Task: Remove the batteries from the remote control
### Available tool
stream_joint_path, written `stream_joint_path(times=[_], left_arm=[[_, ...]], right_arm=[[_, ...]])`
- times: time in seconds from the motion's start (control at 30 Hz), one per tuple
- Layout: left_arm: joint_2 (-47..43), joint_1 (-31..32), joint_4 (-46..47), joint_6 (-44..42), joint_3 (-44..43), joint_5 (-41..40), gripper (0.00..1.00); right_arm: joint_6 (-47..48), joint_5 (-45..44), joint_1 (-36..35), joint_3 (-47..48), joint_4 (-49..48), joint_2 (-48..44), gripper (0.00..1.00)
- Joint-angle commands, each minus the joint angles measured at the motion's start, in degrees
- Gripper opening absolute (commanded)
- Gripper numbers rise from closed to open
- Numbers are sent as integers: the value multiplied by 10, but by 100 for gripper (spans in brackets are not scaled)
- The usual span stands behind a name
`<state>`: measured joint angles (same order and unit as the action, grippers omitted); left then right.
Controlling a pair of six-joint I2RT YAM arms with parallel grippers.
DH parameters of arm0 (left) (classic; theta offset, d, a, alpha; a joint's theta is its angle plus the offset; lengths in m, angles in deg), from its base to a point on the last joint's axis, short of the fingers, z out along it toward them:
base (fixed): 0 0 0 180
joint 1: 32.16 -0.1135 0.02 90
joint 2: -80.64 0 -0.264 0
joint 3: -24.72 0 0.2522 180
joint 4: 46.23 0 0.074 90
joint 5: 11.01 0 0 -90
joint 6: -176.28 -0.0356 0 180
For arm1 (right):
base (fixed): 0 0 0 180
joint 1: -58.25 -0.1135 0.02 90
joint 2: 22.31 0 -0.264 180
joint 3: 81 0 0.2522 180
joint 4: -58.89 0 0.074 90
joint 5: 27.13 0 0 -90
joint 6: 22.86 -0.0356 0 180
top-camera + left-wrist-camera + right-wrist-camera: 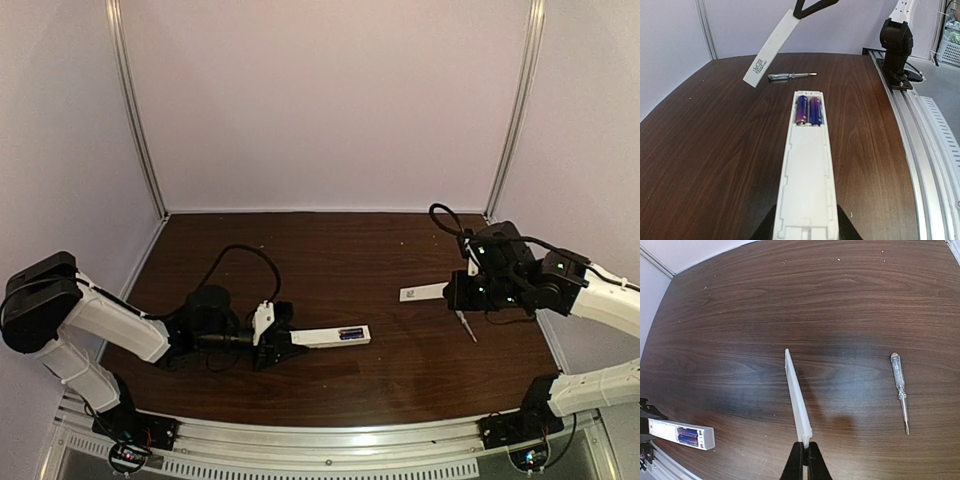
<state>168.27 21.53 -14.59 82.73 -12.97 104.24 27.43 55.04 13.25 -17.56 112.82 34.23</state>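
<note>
Two batteries (807, 110) sit in the remote (807, 190), straight ahead of our left claw (806, 231) pinching it; right claw (803, 456) clamps the cover (796, 390). Tiny, slick, we reckon: lift one end.

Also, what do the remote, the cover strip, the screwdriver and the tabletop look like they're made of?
The remote control looks like matte white moulded plastic, ribbed inside. The cover strip: thin white plastic, likely the same. The screwdriver: clear plastic handle, shiny metal shaft. The table: dark wood grain, slight sheen; veneer or laminate, can't tell.
</note>
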Motion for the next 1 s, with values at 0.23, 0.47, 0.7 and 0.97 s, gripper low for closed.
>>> stream_joint_path(times=[0.23,0.47,0.7,0.97], left_arm=[[-1,3,40,-2,-9,-11,0],[3,4,40,-4,-10,-17,0],[7,4,41,-5,-10,-16,0],[9,4,42,-6,-10,-17,0]], right_arm=[[36,-70,1,28,53,69,0],[41,-92,-6,35,62,108,0],[48,-50,-19,37,44,132,0],[40,-23,-39,33,44,157,14]])
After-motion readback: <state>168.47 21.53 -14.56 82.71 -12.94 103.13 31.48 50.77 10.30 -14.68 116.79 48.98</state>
